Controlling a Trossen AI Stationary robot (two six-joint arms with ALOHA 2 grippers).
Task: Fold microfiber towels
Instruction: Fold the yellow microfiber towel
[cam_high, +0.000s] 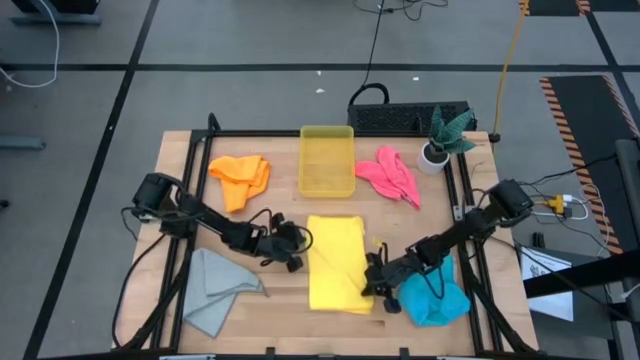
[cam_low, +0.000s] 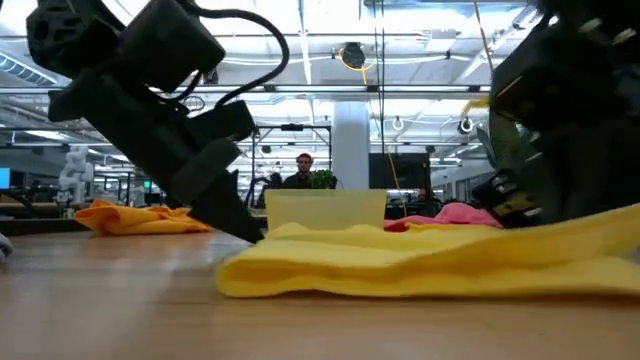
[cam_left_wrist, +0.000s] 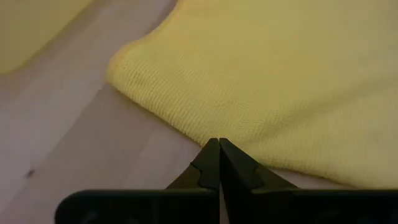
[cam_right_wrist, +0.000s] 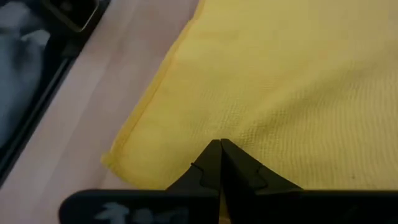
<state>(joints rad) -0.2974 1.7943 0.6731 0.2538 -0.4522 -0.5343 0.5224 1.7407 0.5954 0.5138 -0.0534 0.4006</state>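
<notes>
A yellow towel (cam_high: 338, 262) lies folded in a long rectangle at the table's middle; its layered edge (cam_right_wrist: 144, 115) shows in the low view. My left gripper (cam_high: 300, 257) is shut, slanting down, its tips (cam_left_wrist: 219, 143) at the towel's left edge. My right gripper (cam_high: 373, 285) is shut too, its tips (cam_right_wrist: 220, 143) over the towel's near right part. Lying loose are an orange towel (cam_high: 240, 178) at the far left, a pink one (cam_high: 390, 175) at the far right, a grey one (cam_high: 215, 288) at the near left and a blue one (cam_high: 435, 300) at the near right. My left gripper's shut tips come slanting down from the table's left and stand at the yellow towel's left edge (cam_left_wrist: 186, 134), low by the tabletop. Whether they touch it, I cannot tell. My right gripper's shut tips slant down from the right over the towel's top layer (cam_right_wrist: 249, 134). Whether they rest on it, I cannot tell.
A translucent yellow bin (cam_high: 327, 160) stands at the far middle, just beyond the yellow towel. A potted plant (cam_high: 445, 135) stands at the far right corner. A black frame (cam_high: 330, 131) runs around the tabletop. In the low view a person (cam_low: 303, 172) shows far behind the table.
</notes>
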